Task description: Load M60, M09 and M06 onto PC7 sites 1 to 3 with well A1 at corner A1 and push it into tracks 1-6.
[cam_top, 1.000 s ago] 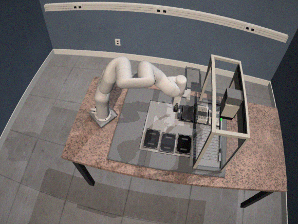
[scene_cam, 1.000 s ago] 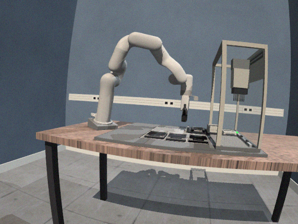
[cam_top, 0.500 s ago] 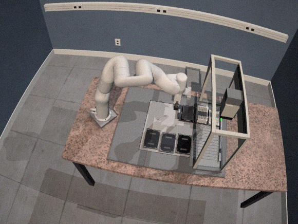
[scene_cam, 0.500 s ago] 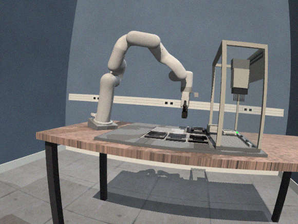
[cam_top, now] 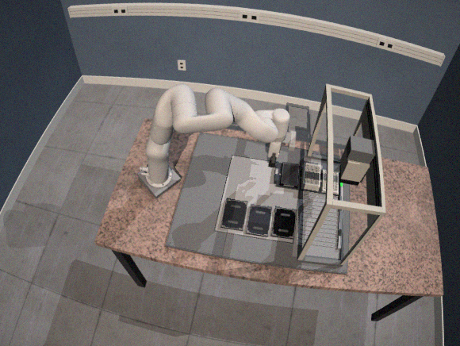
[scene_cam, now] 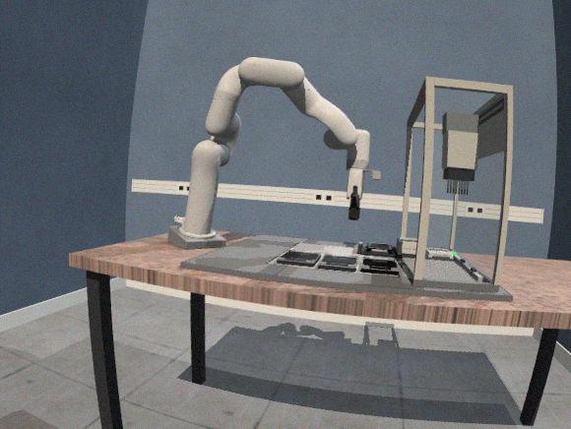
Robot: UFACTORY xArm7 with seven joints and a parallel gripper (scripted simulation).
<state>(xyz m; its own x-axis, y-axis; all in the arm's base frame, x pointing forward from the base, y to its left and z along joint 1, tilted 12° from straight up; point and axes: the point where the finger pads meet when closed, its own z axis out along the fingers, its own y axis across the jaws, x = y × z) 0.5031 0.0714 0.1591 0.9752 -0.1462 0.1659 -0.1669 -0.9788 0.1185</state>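
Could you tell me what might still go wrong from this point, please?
1. The green lamp is lit, but carrier PC7 could shift out of its tracks and lose it.
2. The open claw hangs empty above the carrier's handle end; a careless descent might knock the dark plate off its locators.

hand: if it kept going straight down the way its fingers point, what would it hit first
Probably the handle end of carrier PC7, or the apron right beside it. The open hand hangs empty well above both, and depth is too unclear to say which.
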